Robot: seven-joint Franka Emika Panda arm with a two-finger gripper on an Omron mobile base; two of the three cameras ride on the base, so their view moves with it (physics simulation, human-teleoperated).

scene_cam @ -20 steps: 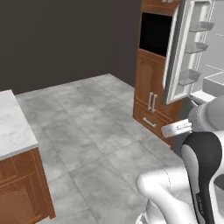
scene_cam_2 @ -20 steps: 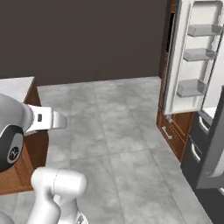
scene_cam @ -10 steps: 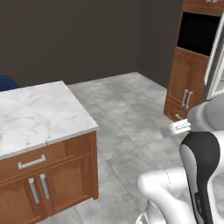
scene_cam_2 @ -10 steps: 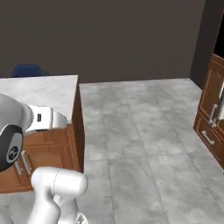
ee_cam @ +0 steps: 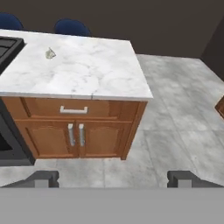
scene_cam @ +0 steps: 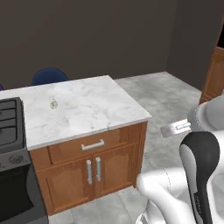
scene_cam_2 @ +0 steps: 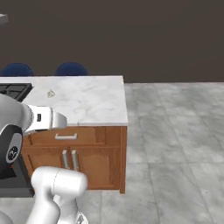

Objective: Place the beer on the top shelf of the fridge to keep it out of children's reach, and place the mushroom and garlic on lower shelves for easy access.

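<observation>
Garlic (scene_cam: 53,104) sits alone on the marble worktop (scene_cam: 100,109) near the stove (scene_cam: 8,114); it looks light, small and roundish, best pinched across its body. Gripper (ee_cam: 117,178) hangs open, empty, well short.

Garlic (scene_cam: 53,104): tiny pale cream-yellowish bulb, lay alone on the white marble surface (scene_cam: 100,109), well back from the front edge above the drawer and nearer the far edge, toward the end beside the dark cooktop. Seen in the right base view (scene_cam_2: 50,93) as a small pale lump with a pointed tip, again close to the cooktop end and well apart from the opposite corner. In the hand view (ee_cam: 50,53) sat near the far edge, its tip angled upward. Too small to tell whether upright or tipped on its side.
</observation>
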